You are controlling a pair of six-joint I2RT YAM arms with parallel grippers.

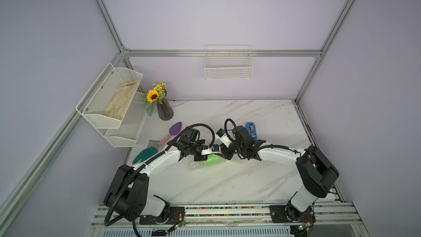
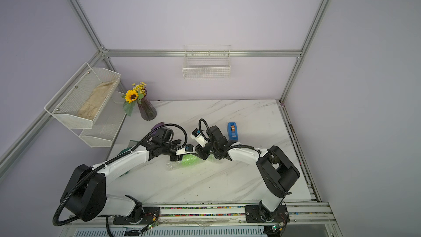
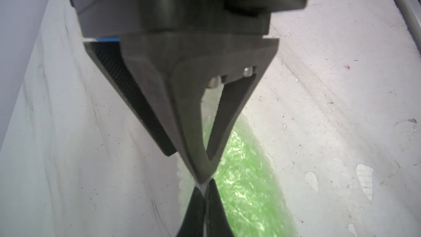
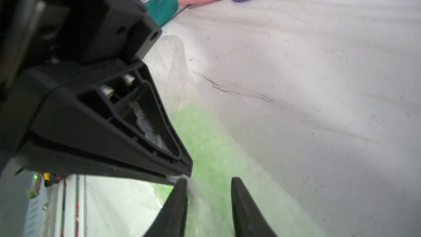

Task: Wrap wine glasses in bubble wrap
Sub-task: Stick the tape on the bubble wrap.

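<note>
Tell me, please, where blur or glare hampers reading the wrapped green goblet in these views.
Left wrist: the goblet is fairly sharp, with white glare flecks on the bubble wrap; right wrist: it is a soft green haze; both top views: it is small and largely hidden.

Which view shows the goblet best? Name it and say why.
Left wrist: the goblet is large and near, its green sharp through the wrap. Right wrist shows it blurred. In both top views it is a small green patch, partly hidden.

Lime-green goblet, whitish bubble wrap, blue tape dispenser, purple vase
</note>
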